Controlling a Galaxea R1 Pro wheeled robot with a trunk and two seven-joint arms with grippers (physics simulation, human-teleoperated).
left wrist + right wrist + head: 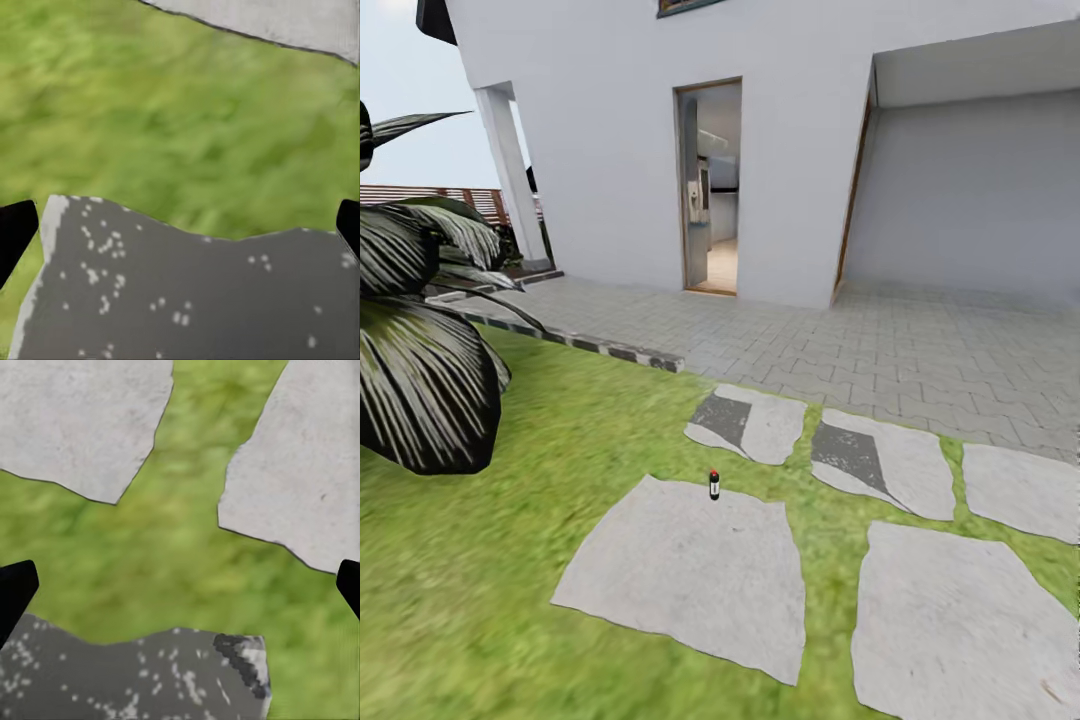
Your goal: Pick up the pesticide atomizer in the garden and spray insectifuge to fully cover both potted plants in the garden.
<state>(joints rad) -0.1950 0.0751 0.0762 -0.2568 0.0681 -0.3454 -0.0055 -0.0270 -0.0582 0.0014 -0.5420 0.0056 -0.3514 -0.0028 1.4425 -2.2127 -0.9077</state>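
On the far edge of the nearest stepping stone [690,575], the pesticide atomizer [714,485] stood upright and untouched, a small dark bottle with a reddish top, well ahead of the robot. Beyond that stone lay more flat slabs in the lawn [510,560], then grey paving [880,345] and a white house with an open doorway [710,185]; to the stone's left, a large dark striped-leaf plant [420,350] filled the frame edge, with a brown slatted fence [430,195] behind it.

Both wrist cameras looked down on grass and stone. The left gripper [180,217] showed dark fingers [15,229] spread wide at either side of its view with nothing between them; the right gripper [180,585] was likewise released and empty, its fingers [15,589] far apart.

By this evidence the task had barely begun: the bottle was yet to be reached and lifted, and the spraying of both potted plants remained entirely ahead.
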